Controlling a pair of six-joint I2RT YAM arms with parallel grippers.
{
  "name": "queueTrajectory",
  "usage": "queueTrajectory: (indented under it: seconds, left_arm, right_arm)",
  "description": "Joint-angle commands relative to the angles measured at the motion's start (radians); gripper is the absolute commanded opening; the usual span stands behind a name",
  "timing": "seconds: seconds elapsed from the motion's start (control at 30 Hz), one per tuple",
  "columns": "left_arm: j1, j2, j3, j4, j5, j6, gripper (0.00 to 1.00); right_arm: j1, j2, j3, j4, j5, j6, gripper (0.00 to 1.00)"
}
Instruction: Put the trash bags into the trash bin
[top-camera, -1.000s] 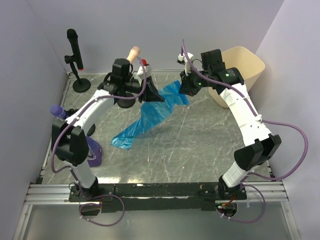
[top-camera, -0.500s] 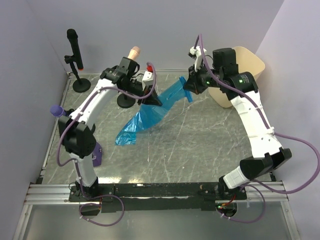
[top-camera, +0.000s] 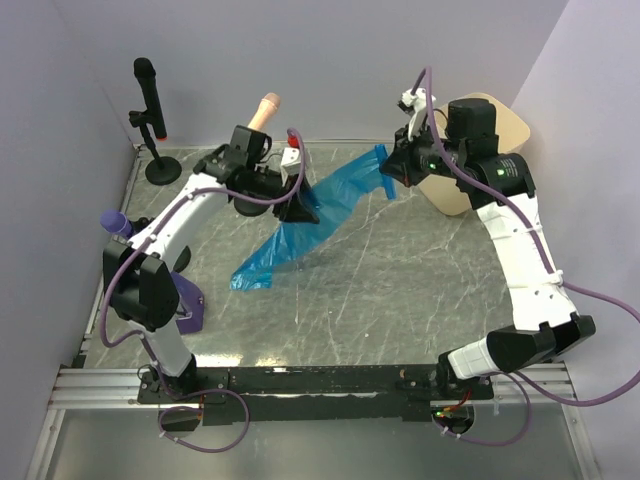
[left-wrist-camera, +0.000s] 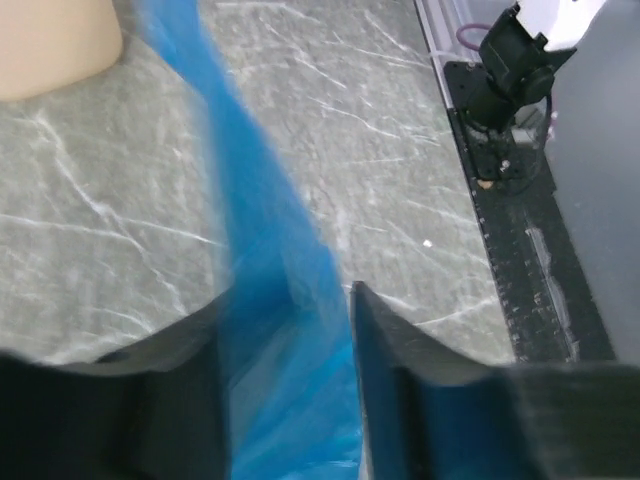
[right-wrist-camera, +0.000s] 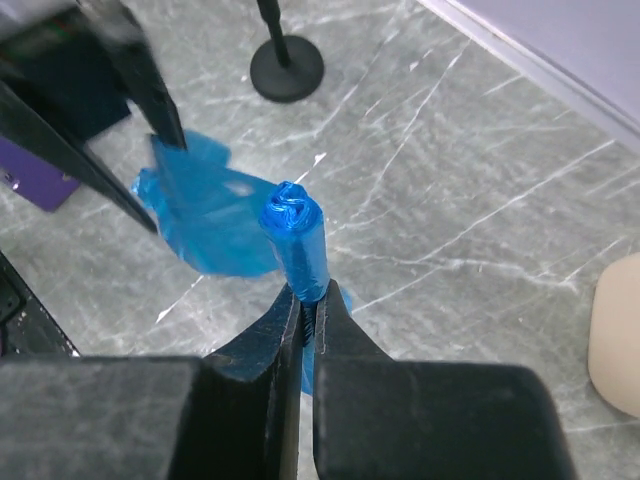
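A blue trash bag (top-camera: 300, 225) stretches from the marble table up toward the right. My right gripper (top-camera: 388, 170) is shut on its twisted upper end (right-wrist-camera: 296, 235), held in the air beside the cream trash bin (top-camera: 512, 128), which my right arm partly hides. In the right wrist view the fingertips (right-wrist-camera: 305, 292) pinch the roll and the bin's edge (right-wrist-camera: 615, 340) shows at the right. My left gripper (top-camera: 302, 207) is at the bag's middle. Its jaws stand apart in the left wrist view, with the blue film (left-wrist-camera: 285, 360) running loosely between the left gripper's (left-wrist-camera: 285, 302) fingers.
A black microphone on a round stand (top-camera: 150, 115) stands at the back left. A beige-tipped object (top-camera: 268, 104) sits behind my left arm. A purple holder (top-camera: 187, 305) and a purple-tipped stick (top-camera: 116, 222) are at the left edge. Walls close in the left, back and right.
My left gripper has opened and let go of the bag's middle. My right gripper has carried the bag's twisted end up and to the right, toward the bin.
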Motion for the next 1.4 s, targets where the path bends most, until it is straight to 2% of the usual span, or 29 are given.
queueTrajectory:
  seconds: [0.0, 0.07, 0.1, 0.13, 0.17, 0.23, 0.33, 0.4, 0.53, 0.83, 0.93, 1.1, 1.13, 1.23, 1.27, 1.37]
  left_arm:
    - [-0.052, -0.089, -0.168, 0.496, -0.032, -0.32, 0.61]
    - [-0.079, -0.093, -0.215, 0.661, -0.084, -0.44, 0.67]
    - [-0.087, -0.09, -0.229, 0.728, -0.103, -0.495, 0.75]
    - [-0.089, -0.088, -0.246, 0.815, -0.13, -0.563, 0.91]
    - [-0.09, -0.088, -0.262, 0.897, -0.178, -0.622, 0.99]
    - [-0.09, -0.093, -0.274, 0.966, -0.274, -0.703, 0.97]
    - [-0.084, -0.119, -0.277, 0.986, -0.441, -0.711, 0.97]
    - [-0.078, -0.148, -0.297, 1.017, -0.483, -0.703, 0.97]
    - [-0.08, -0.179, -0.358, 1.114, -0.445, -0.674, 0.97]
    - [-0.106, -0.024, -0.256, 1.292, -0.379, -0.784, 0.99]
    - [-0.115, 0.015, -0.226, 1.357, -0.368, -0.818, 0.92]
    - [-0.119, 0.045, -0.211, 1.446, -0.335, -0.924, 0.66]
    - [-0.119, 0.041, -0.213, 1.454, -0.33, -0.934, 0.6]
    - [-0.119, 0.026, -0.239, 1.49, -0.336, -0.962, 0.29]
    - [-0.119, 0.023, -0.239, 1.49, -0.338, -0.965, 0.28]
    - [-0.119, 0.021, -0.243, 1.493, -0.353, -0.982, 0.38]
  right_arm:
    - [-0.003, -0.031, 0.053, 0.048, -0.054, 0.023, 0.0]
    - [-0.003, -0.019, 0.078, 0.026, -0.058, 0.014, 0.0]
    - [-0.003, -0.016, 0.087, 0.017, -0.058, 0.011, 0.0]
    - [-0.004, -0.016, 0.095, 0.012, -0.057, 0.009, 0.0]
    - [-0.004, -0.015, 0.101, 0.005, -0.058, 0.0, 0.0]
    - [-0.004, -0.013, 0.111, -0.012, -0.052, -0.008, 0.0]
    - [-0.004, -0.022, 0.113, -0.027, -0.042, -0.028, 0.0]
    - [-0.004, -0.031, 0.105, -0.035, -0.034, -0.038, 0.0]
    - [-0.004, -0.051, 0.078, -0.029, -0.034, -0.043, 0.0]
    - [-0.003, -0.038, 0.113, -0.044, -0.054, -0.038, 0.0]
    - [-0.003, -0.036, 0.119, -0.046, -0.049, -0.035, 0.0]
    - [-0.004, -0.041, 0.116, -0.047, -0.034, -0.037, 0.0]
    - [-0.006, -0.042, 0.113, -0.046, -0.031, -0.038, 0.0]
    - [-0.004, -0.045, 0.099, -0.041, -0.023, -0.035, 0.0]
    - [-0.004, -0.045, 0.096, -0.04, -0.022, -0.034, 0.0]
    - [-0.004, -0.044, 0.09, -0.034, -0.022, -0.029, 0.0]
